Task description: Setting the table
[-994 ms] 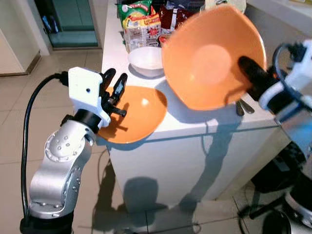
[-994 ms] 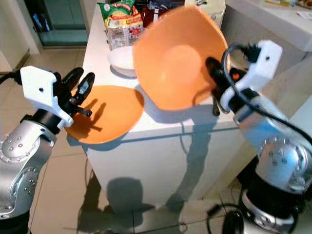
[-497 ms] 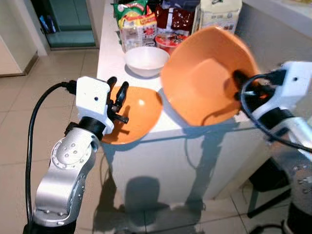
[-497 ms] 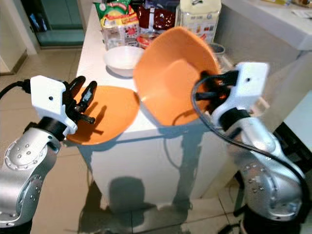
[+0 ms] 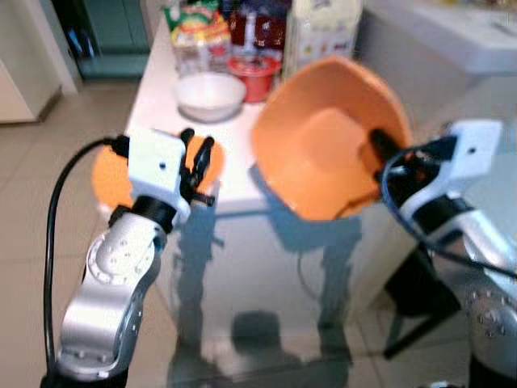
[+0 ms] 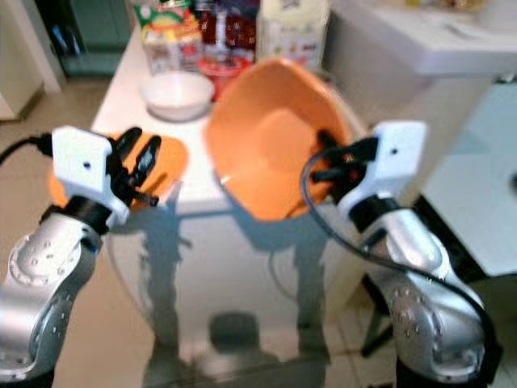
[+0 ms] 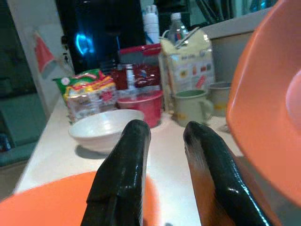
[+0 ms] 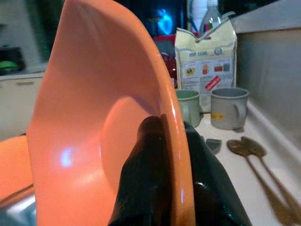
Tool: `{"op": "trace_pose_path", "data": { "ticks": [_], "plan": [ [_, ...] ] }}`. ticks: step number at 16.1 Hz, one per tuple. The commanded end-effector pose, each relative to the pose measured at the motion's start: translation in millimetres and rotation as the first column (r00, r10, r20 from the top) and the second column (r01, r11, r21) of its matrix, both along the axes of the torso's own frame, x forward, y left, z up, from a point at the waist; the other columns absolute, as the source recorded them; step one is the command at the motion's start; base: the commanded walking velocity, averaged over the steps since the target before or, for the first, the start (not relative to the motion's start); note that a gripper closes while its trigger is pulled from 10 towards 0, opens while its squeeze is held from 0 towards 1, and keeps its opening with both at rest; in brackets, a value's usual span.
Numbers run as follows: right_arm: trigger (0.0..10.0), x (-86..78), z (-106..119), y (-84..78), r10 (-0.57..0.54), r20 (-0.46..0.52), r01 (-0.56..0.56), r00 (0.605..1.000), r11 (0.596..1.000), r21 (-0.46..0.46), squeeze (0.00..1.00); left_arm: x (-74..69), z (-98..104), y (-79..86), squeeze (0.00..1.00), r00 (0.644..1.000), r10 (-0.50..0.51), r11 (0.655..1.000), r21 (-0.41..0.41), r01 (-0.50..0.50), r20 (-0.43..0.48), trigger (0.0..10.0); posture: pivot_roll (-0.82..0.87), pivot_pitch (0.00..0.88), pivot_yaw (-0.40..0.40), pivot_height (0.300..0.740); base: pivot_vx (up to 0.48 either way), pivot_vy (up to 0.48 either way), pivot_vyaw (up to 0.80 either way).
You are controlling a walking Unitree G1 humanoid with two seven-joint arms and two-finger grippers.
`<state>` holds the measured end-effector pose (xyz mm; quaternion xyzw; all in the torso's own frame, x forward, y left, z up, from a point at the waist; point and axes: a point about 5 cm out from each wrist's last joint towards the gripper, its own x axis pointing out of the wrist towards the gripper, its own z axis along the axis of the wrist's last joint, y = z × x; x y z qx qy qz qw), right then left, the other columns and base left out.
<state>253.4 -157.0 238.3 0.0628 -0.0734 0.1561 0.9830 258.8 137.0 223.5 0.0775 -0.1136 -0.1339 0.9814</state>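
Two orange dishes are facing me at the counter (image 5: 242, 174): my right gripper (image 5: 378, 148) is pinching the rim of the bowl (image 5: 327, 158), one finger inside the hollow and one behind, and is holding it tipped nearly on edge in the air, its hollow turned toward my left arm. My left gripper (image 5: 196, 158) is hovering with its fingers narrowly parted and holding nothing, short of the plate (image 5: 109, 174), which is lying flat at the counter's near left corner and jutting past the edge. The bowl is hanging just off the counter's front edge, to the right of the plate and well above it. Further back on the counter, a white bowl (image 5: 210, 94), a red tub (image 5: 255, 66), snack packets (image 5: 194, 32) and a carton (image 5: 323, 32) are crowding the far end; in the right wrist view two mugs (image 8: 229, 108) and some spoons (image 8: 256, 157) are showing beyond the rim. As I judge it, the plate lies ahead of and below my left fingers, so that arm is the nearer one for it, and its overhanging edge is the side to take.
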Motion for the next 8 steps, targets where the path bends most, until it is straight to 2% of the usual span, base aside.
{"op": "trace_pose_path", "data": {
  "ticks": [1, 2, 4, 6, 8],
  "plan": [
    [10.0, -3.6, 2.8, -7.0, -0.025, 0.037, 0.025, 0.999, 1.000, -0.015, 0.00, 0.0, -3.9, -3.8, 0.00, 1.000, 0.000, 1.000, -0.015, 0.000, -0.019, 10.0, 0.01, 0.000, 0.011, 0.740, 0.000, -0.469, 0.00],
    [10.0, -2.7, 0.5, -9.0, -0.044, 0.030, 0.045, 0.999, 0.999, -0.028, 0.00, 0.8, -5.5, -3.1, 0.00, 1.000, 0.012, 1.000, -0.016, -0.013, -0.022, 10.0, 0.01, 0.000, 0.010, 0.740, 0.000, -0.469, 0.00],
    [10.0, 3.7, -11.9, -25.6, -0.212, 0.003, 0.212, 0.977, 0.975, -0.067, 0.00, 7.5, -18.8, -0.9, 0.00, 0.995, 0.091, 0.996, 0.001, -0.091, -0.041, 10.0, 0.01, 0.000, 0.008, 0.740, 0.000, -0.469, 0.00],
    [10.0, 5.1, -16.4, -31.3, -0.263, -0.001, 0.262, 0.965, 0.961, -0.085, 0.00, 10.6, -26.4, -5.1, 0.00, 0.994, 0.097, 0.995, 0.039, -0.095, -0.048, 10.0, 0.00, 0.000, 0.010, 0.740, 0.000, -0.469, 0.00],
    [10.0, 5.2, -24.3, -36.8, -0.308, -0.025, 0.304, 0.951, 0.947, -0.101, 0.00, 13.7, -28.0, -8.8, 0.00, 0.995, 0.088, 0.995, 0.042, -0.086, -0.055, 10.0, 0.00, 0.000, 0.013, 0.740, 0.000, -0.469, 0.00]
  ]
}}
